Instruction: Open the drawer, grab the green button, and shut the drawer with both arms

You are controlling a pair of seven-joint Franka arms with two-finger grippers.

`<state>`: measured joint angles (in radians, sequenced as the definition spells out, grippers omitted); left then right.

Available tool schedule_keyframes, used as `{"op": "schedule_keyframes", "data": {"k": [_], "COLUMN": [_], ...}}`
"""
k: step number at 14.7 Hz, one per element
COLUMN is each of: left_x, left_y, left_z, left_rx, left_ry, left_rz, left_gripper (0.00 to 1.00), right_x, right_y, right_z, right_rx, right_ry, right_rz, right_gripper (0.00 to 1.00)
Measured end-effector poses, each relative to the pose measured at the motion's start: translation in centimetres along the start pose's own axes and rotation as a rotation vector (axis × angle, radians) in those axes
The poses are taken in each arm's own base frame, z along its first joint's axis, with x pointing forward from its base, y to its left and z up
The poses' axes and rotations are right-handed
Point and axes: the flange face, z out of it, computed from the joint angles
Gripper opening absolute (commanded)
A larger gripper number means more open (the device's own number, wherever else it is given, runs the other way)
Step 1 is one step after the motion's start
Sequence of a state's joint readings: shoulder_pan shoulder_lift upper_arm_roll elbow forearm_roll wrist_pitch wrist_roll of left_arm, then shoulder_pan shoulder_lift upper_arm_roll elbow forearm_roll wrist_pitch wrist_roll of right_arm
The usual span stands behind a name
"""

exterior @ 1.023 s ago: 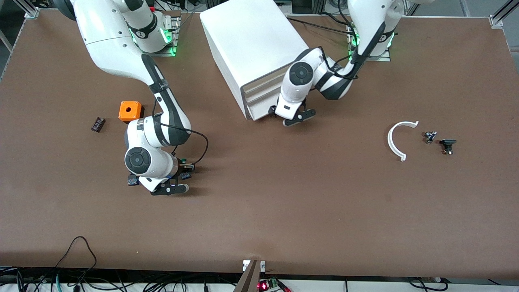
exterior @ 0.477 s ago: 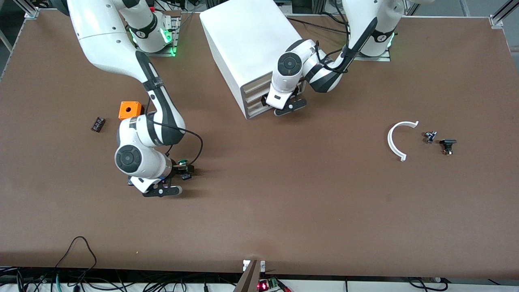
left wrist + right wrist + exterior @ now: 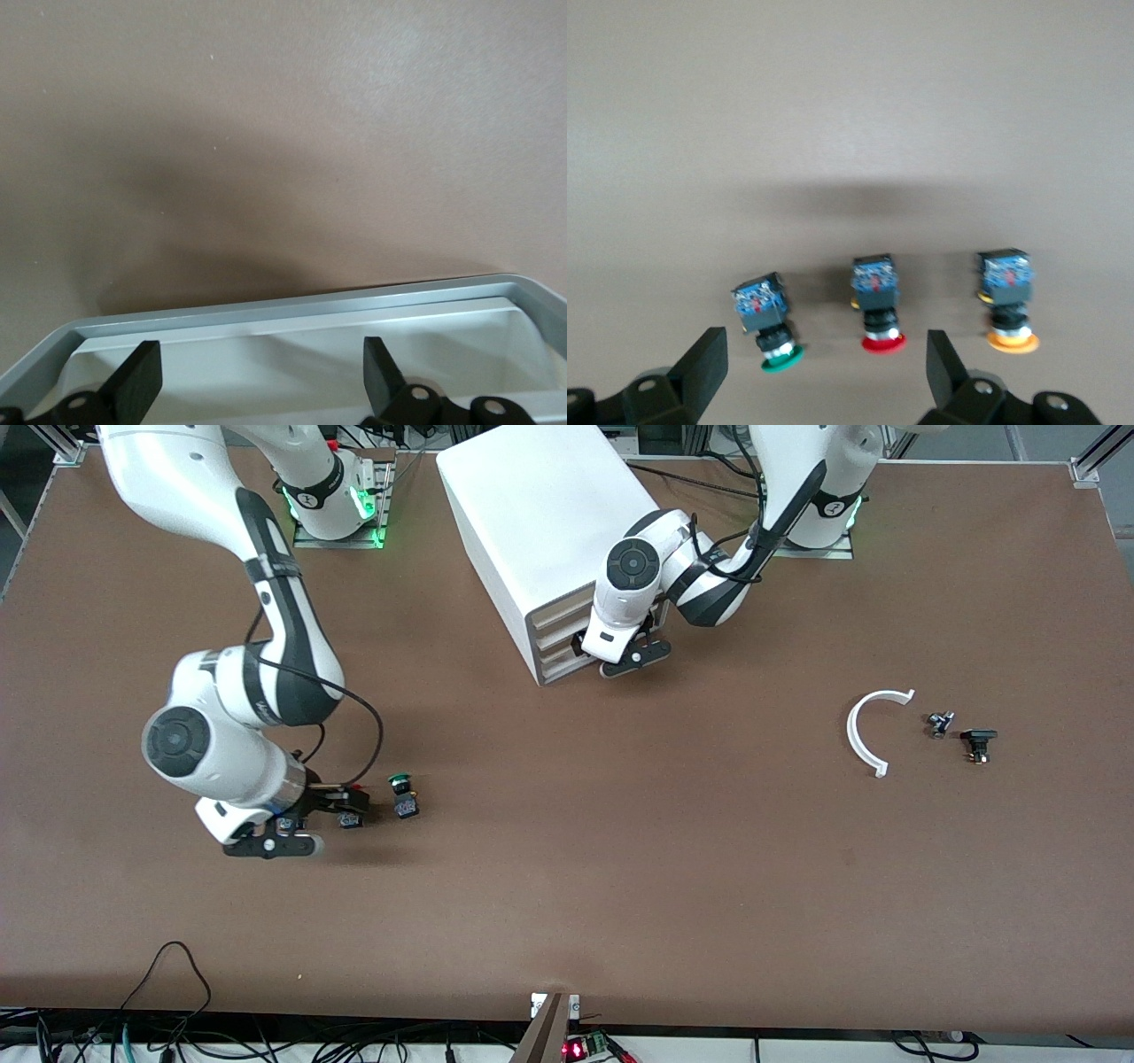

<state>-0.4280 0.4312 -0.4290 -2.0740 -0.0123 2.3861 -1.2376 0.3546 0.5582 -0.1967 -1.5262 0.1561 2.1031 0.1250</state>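
Note:
The green-capped button (image 3: 403, 794) lies on the table, free, toward the right arm's end; it also shows in the right wrist view (image 3: 771, 323). My right gripper (image 3: 282, 834) is open and empty, high over the table beside the row of buttons (image 3: 824, 359). The white cabinet (image 3: 540, 522) stands at the back middle. My left gripper (image 3: 620, 657) is open at the front of its lowest drawer (image 3: 567, 660). In the left wrist view the drawer's grey rim (image 3: 301, 308) and a strip of its white inside show just past my open left gripper (image 3: 261, 367).
A red-capped button (image 3: 877, 310) and an orange-capped button (image 3: 1007, 301) lie in a row with the green one. A white arc-shaped part (image 3: 866, 731) and two small dark parts (image 3: 939, 724) (image 3: 978, 744) lie toward the left arm's end.
My right gripper has drawn away from the green button toward the right arm's end, leaving it on the table. My left gripper moved toward the cabinet and the drawer slid inward, then held still.

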Motion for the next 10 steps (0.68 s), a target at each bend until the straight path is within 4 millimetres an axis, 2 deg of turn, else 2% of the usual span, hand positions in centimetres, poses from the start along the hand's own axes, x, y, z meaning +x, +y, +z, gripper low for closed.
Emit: {"op": "schedule_keyframes", "data": {"k": [2, 4, 8, 10], "left_x": [1.1, 3.3, 9.8, 12.8], "left_y": [-0.2, -0.7, -2.3, -3.7], "left_z": [-1.5, -3.9, -11.4, -14.9], "left_rx": [-0.02, -0.015, 0.055, 0.087], "left_ry": [0.014, 0.02, -0.018, -0.018], "left_rz": [-0.011, 0.01, 0.102, 0.174], "left_gripper": [1.0, 1.0, 1.0, 1.0], "right_x": [-1.0, -2.3, -5.1, -6.7], "right_y": [2.0, 3.9, 7.2, 7.9], "right_z": [-2.3, -4.8, -11.5, -15.3], "right_rx": [0.002, 0.01, 0.034, 0.042], "right_ry": [0.011, 0.023, -0.01, -0.013], "right_rz": [0.02, 0.031, 0.052, 0.049], "right_gripper": [0.99, 0.99, 0.99, 0.99]}}
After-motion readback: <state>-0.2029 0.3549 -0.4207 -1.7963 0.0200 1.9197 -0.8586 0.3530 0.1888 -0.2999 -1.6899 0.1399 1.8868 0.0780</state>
